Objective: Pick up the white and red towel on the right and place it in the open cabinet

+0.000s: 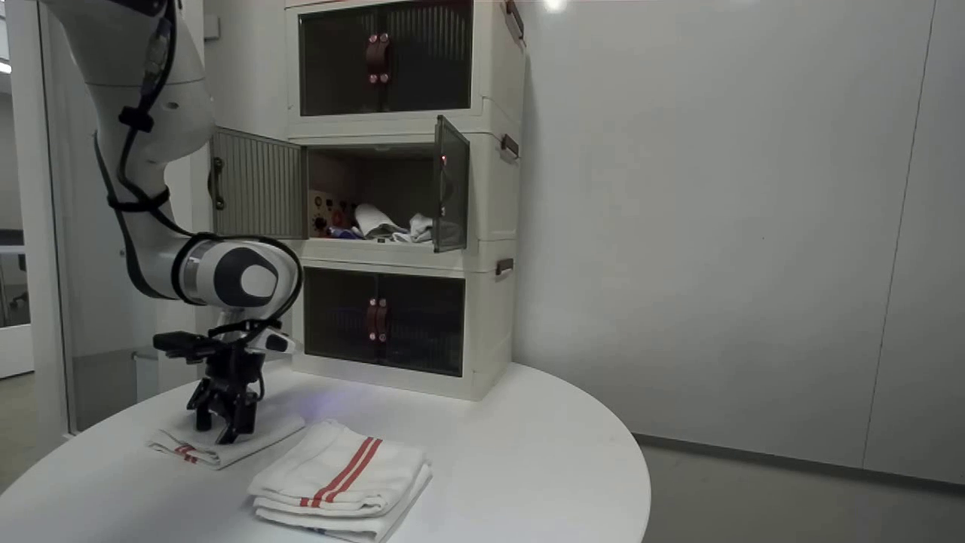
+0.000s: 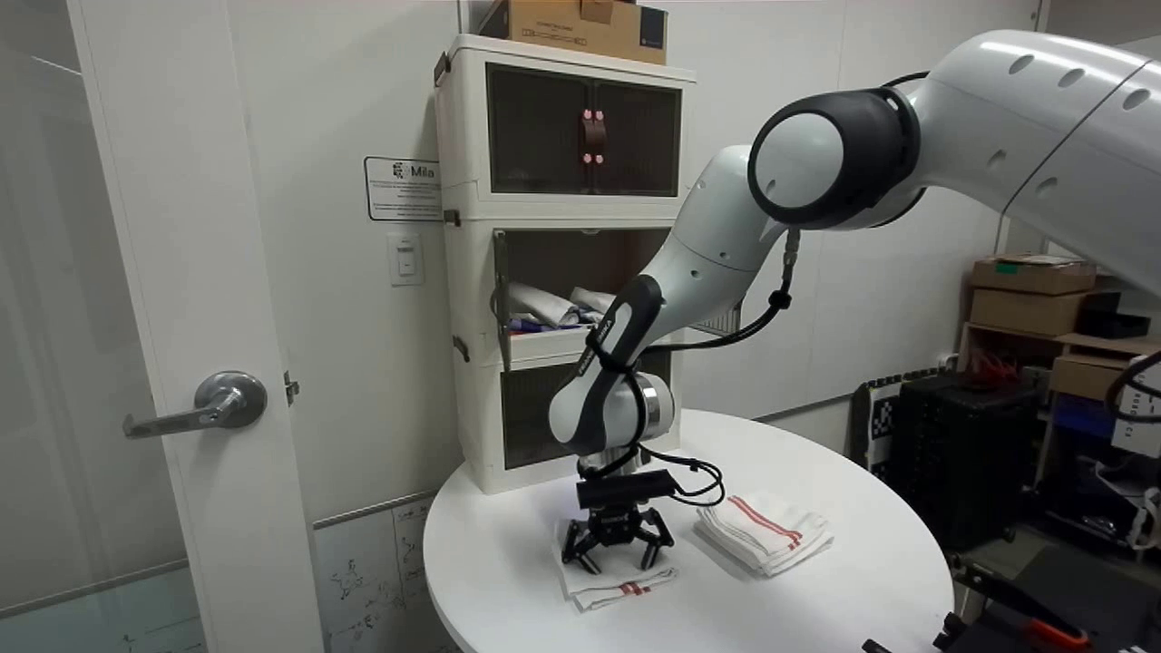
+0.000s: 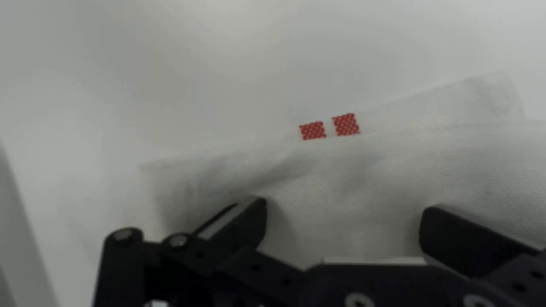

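The white and red towel (image 1: 381,471) is a thick folded stack with parallel red stripes, lying on the table. It also shows in an exterior view (image 2: 760,535) and is out of the wrist view. My gripper (image 1: 219,434) is open, pointing down over the smaller, flatter white cloth (image 1: 260,443) beside the towel. In the wrist view the fingers (image 3: 344,209) are spread apart over this cloth (image 3: 396,170), with nothing pinched; whether the tips touch it I cannot tell. The open cabinet (image 1: 494,192) is the middle unit; both tinted doors stand open. It also shows in an exterior view (image 2: 473,299), partly behind my arm.
The round white table (image 1: 528,467) bears both cloths and the cabinet stack. Rolled white cloths (image 1: 373,221) and a box with dials (image 1: 324,211) sit inside the open unit. Its swung-out doors (image 1: 260,185) (image 1: 452,188) flank the opening. The top (image 1: 339,68) and bottom units are shut.
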`<state>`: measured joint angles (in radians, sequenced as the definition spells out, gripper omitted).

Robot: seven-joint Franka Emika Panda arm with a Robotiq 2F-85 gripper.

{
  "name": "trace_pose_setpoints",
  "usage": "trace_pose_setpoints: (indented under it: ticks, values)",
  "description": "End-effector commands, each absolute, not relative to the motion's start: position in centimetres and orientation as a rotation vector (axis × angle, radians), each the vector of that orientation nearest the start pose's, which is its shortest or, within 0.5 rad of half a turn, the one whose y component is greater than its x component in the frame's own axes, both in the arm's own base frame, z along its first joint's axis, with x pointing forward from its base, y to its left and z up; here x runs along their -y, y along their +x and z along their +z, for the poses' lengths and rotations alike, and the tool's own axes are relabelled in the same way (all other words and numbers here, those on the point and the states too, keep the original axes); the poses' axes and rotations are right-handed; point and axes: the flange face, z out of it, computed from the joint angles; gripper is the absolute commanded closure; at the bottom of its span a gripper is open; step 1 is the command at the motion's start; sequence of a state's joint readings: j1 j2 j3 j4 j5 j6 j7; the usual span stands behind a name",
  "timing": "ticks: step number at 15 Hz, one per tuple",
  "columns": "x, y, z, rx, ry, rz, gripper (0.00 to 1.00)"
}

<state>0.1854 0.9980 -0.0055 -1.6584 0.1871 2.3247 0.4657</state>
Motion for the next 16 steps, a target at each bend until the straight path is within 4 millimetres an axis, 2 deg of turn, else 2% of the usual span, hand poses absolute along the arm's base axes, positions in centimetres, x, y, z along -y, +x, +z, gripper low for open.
trace_pose_setpoints:
  ticks: [1, 4, 5, 6, 7, 13, 16]
  values:
    - [-11.5, 59.0, 2.1, -0.788, -3.051, 0.488, 0.0]
    - [-11.4, 59.2, 2.9, -0.852, -3.062, 0.446, 0.01]
    - [-11.4, 59.2, 3.1, -0.868, -3.064, 0.443, 0.04]
    - [-11.3, 59.4, 2.9, -0.879, -3.065, 0.452, 0.25]
    - [-11.3, 59.4, 2.7, -0.883, -3.07, 0.454, 0.3]
    - [-10.7, 59.2, 0.5, -0.921, -3.12, 0.557, 0.77]
    - [-10.6, 58.9, -0.3, -0.917, -3.13, 0.588, 0.94]
